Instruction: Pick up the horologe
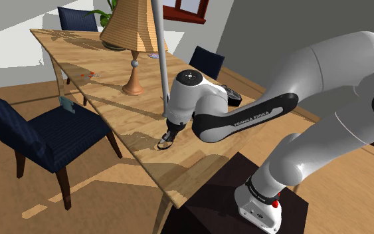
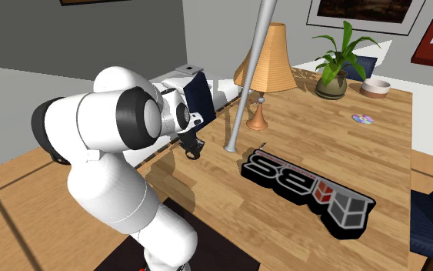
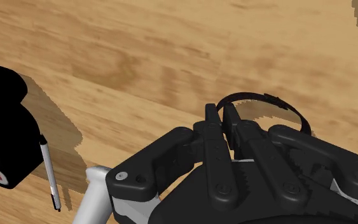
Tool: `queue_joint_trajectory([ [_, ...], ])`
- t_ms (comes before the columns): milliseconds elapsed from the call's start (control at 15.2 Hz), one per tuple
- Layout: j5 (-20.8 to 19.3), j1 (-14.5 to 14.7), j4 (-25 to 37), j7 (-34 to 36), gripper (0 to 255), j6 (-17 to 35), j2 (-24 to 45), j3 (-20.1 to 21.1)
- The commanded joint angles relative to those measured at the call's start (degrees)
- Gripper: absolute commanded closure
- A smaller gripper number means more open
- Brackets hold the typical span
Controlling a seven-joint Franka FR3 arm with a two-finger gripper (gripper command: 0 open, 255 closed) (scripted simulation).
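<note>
**A:** Two black fingers are squeezing nearly together in the wrist view. On what?

**B:** The all-black two-finger gripper is clamping the thin strap of a black-banded wristwatch. The strap is looping out beyond the fingertips, above the light wooden table.

**A:** Where is that wristwatch sitting in the shoulder view?

**B:** The gripper is pointing down near the table's close edge. The wristwatch is showing right at its tips, at six o'clock from the foot of the slim grey pole and five o'clock from the orange-shaded table lamp. Whether it is touching the wood, I cannot tell.

**A:** What else is lying nearby?

**B:** In the second exterior view the gripper is hanging at nine o'clock from the pole's foot, while a long black block with white and red markings is lying at four o'clock from it. A slender grey pen is lying just beside that block's end.
</note>
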Motion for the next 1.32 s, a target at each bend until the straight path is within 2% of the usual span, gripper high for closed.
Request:
queue_joint_trajectory([
  [0,0.01,0.01,0.00,0.01,255,0.04,0.03,0.02],
  [132,-0.02,0.00,0.02,0.04,255,0.04,0.07,0.03],
  [1122,4.97,2.38,6.03,-6.24,255,-12.08,-7.23,-3.24],
  [1254,5.00,2.39,6.11,-6.29,255,-12.21,-7.29,-3.27],
])
